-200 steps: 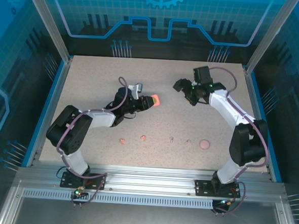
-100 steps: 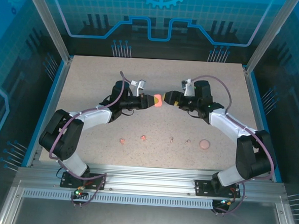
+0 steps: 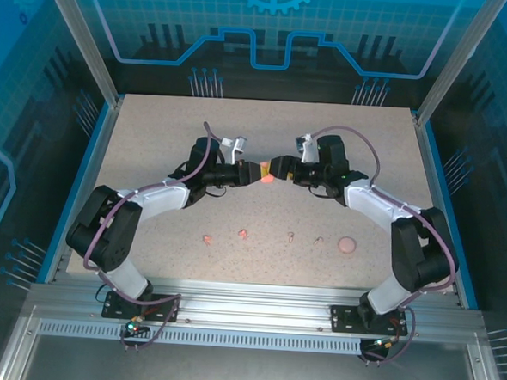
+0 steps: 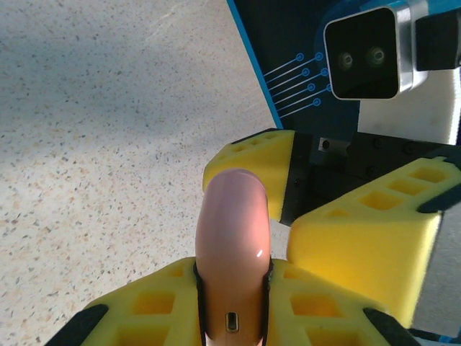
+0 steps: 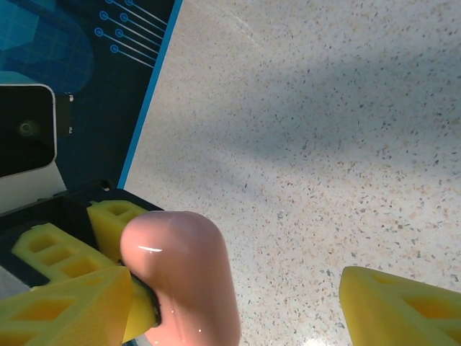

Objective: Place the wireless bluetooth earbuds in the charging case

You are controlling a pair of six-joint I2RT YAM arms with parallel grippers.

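Note:
The charging case [image 3: 267, 173] is a glossy salmon-pink box held off the table at mid-centre. My left gripper [image 3: 255, 171] is shut on its near end, the yellow fingers [image 4: 144, 306] pressing both flat sides of the case [image 4: 232, 238], whose port faces the camera. My right gripper [image 3: 278, 168] faces it from the right, open, with its jaws straddling the case's free end [image 5: 184, 281]. One right finger [image 5: 65, 303] lies against the case; the other finger [image 5: 403, 303] stands well apart. Two earbuds [image 3: 207, 238] [image 3: 243, 234] lie on the table toward the front.
Near the front of the speckled table [image 3: 153, 141] lie two tiny pale bits [image 3: 291, 237] [image 3: 319, 240] and a round pink disc [image 3: 346, 245]. Blue edging and metal frame posts border the table.
My right arm has swung left from the back right until its jaws reach the case, and they have narrowed slightly. The left gripper carried the case a little to the right, then held still.

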